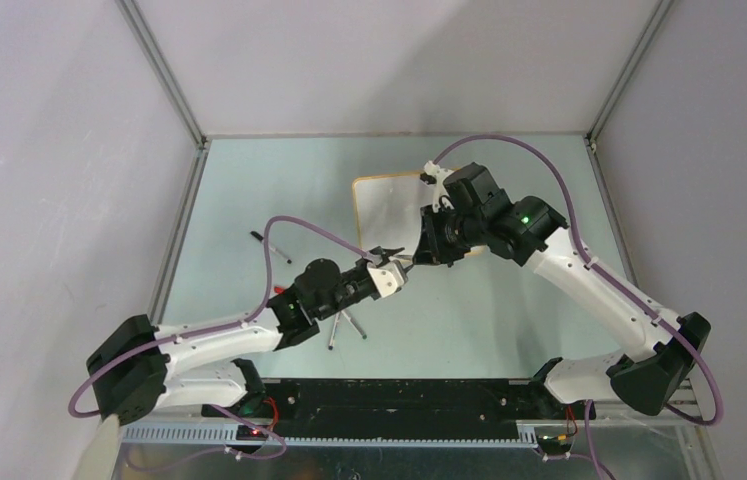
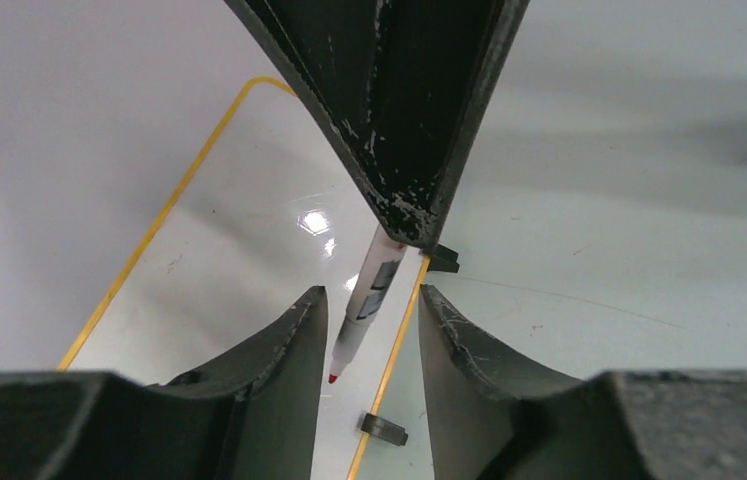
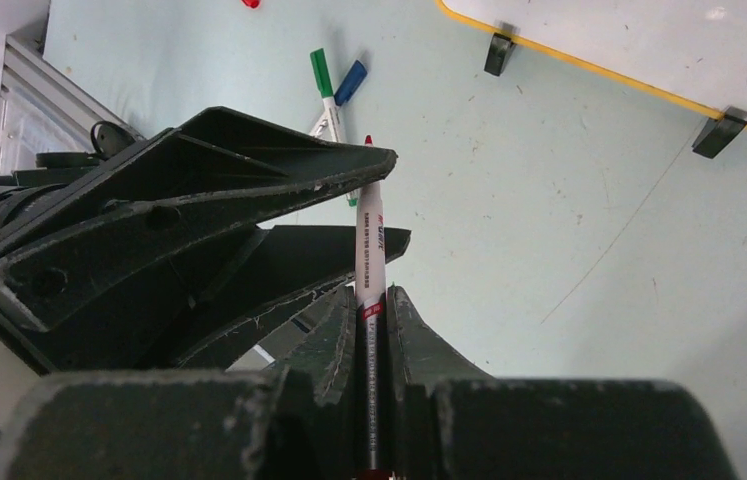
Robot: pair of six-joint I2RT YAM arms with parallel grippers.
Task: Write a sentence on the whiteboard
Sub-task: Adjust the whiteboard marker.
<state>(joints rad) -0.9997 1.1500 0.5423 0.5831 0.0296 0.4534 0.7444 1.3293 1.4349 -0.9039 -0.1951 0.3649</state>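
Observation:
The whiteboard (image 1: 386,205) lies flat at mid-table, its right part hidden under my right arm. Its orange-framed surface (image 2: 239,260) shows blank in the left wrist view, and no sentence shows anywhere. Black clip feet (image 2: 444,263) sit on its edge. My right gripper (image 3: 374,292) is shut on an uncapped white marker (image 3: 372,230) with a red tip (image 2: 333,378). My left gripper (image 2: 371,290) is open, its fingers on either side of the marker's tip end without touching it. In the top view both grippers meet, left (image 1: 396,261) and right (image 1: 421,252), just off the board's near edge.
A green marker (image 3: 323,78) and a blue marker (image 3: 351,82) lie on the table under my left arm, also seen from above (image 1: 345,326). A dark pen (image 1: 271,242) lies left of the board. Grey walls and metal rails enclose the table.

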